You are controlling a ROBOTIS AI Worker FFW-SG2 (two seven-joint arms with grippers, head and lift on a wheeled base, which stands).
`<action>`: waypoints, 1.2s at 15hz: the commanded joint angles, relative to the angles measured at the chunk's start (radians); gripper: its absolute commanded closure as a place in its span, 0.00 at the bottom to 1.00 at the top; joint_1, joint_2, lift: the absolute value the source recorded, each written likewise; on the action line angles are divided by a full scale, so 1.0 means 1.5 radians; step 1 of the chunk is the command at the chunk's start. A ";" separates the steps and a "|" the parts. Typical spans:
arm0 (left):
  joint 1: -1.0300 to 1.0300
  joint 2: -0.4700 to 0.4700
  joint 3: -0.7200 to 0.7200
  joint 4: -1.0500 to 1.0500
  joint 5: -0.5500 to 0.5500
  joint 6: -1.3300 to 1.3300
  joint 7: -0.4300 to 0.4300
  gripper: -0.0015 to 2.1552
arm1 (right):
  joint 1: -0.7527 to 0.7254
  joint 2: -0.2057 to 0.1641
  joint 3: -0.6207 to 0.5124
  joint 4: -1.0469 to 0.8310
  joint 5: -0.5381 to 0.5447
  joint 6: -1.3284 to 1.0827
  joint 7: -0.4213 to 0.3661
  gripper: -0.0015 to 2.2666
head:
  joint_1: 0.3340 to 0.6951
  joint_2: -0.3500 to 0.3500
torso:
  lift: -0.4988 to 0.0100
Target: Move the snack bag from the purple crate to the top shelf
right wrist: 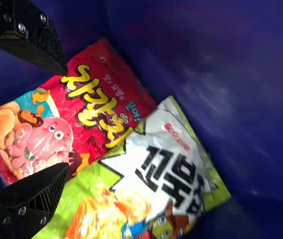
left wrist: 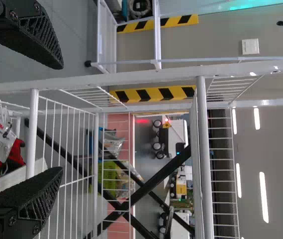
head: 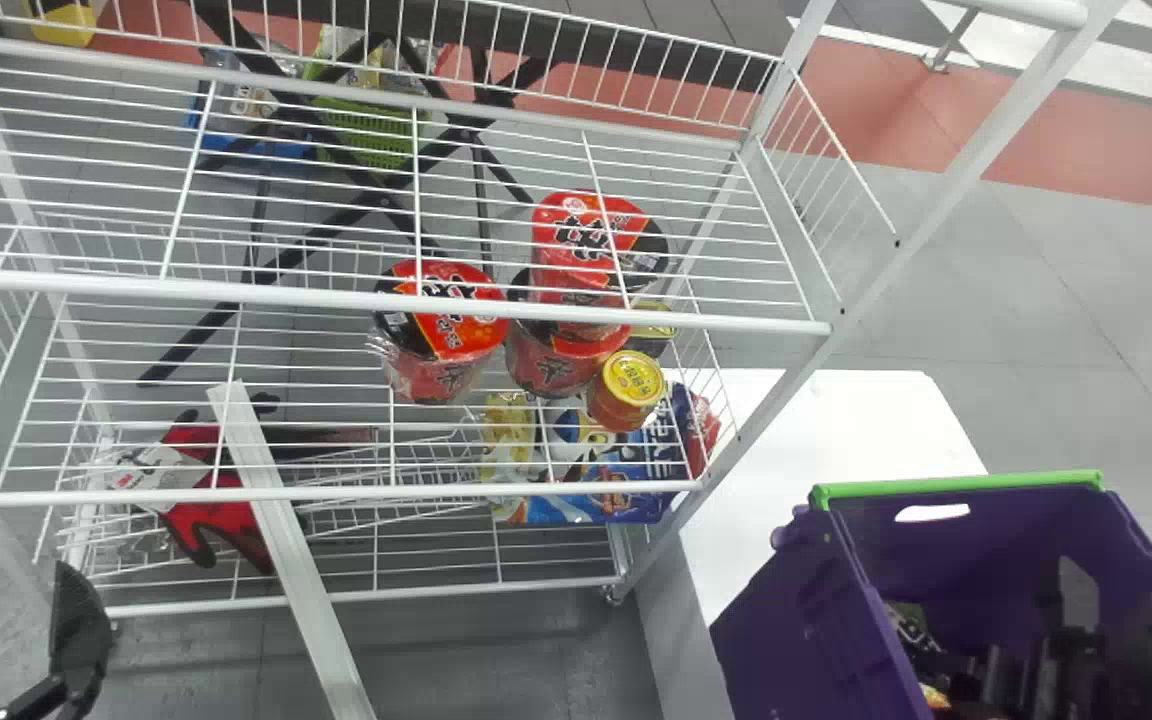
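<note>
Floor: smooth grey [head: 1066, 300] with a dull red band [head: 1096, 150] beyond your rack.
Rack: white wire shelves [head: 356, 298], thin rods between round rails; shiny, round-lidded red tubs [head: 448, 310] stand on a lower level.
Table: flat, white [head: 836, 420], rounded at one corner, beside the rack.
Crate: smooth purple plastic [head: 796, 630], green strip along one rim; inside, your crinkled, glossy red snack bag [right wrist: 101, 99] touches a green-and-white one [right wrist: 166, 169].
Right gripper [head: 1066, 610]: down in the crate, above the bags, ridged fingers apart.
Left gripper [head: 76, 630]: near the rack's left end, fingers apart.
</note>
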 commanded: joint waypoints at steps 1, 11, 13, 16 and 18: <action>-0.001 0.000 0.000 0.002 0.000 0.000 0.000 0.04 | -0.005 0.001 0.024 0.024 0.009 -0.028 0.000 0.08 | 1.00 0.00 | 0.09; -0.008 0.004 0.000 0.010 0.003 0.000 -0.002 0.04 | -0.014 0.023 0.104 0.136 0.034 -0.226 -0.023 0.06 | 1.00 0.00 | 0.09; -0.008 0.004 0.001 0.010 0.003 0.000 -0.002 0.04 | -0.014 0.034 0.119 0.153 0.034 -0.265 -0.028 0.06 | 1.00 0.00 | 0.09; -0.009 0.007 0.001 0.011 0.003 0.000 -0.002 0.04 | -0.014 0.037 0.138 0.166 0.039 -0.289 -0.036 0.07 | 1.00 0.00 | 0.09; -0.009 0.007 0.001 0.011 0.003 0.000 -0.002 0.04 | -0.014 0.038 0.139 0.166 0.056 -0.287 -0.034 0.24 | 1.00 0.00 | 0.09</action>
